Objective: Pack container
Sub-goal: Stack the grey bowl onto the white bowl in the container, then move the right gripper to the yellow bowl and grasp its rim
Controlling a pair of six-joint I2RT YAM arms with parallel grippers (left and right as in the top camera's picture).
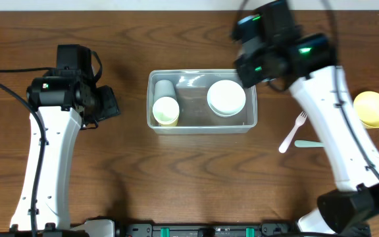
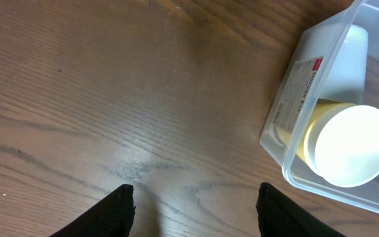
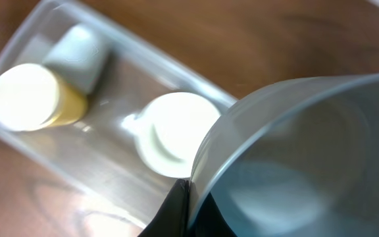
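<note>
The clear container [image 1: 202,125] stands mid-table. In it lie a white cup [image 1: 164,87] and a yellow cup [image 1: 166,110] at the left, and a white bowl [image 1: 226,97] at the right. My right gripper [image 3: 188,197] is shut on the rim of a pale grey-blue bowl [image 3: 308,158] and holds it up by the container's back right corner. In the overhead view the right wrist [image 1: 262,59] hides that bowl. My left gripper [image 2: 195,210] is open and empty over bare table, left of the container [image 2: 288,112].
A yellow bowl [image 1: 372,108] sits at the right edge of the table. A white fork [image 1: 293,131] and a pale green utensil [image 1: 308,143] lie right of the container. The left arm [image 1: 107,105] is left of the container.
</note>
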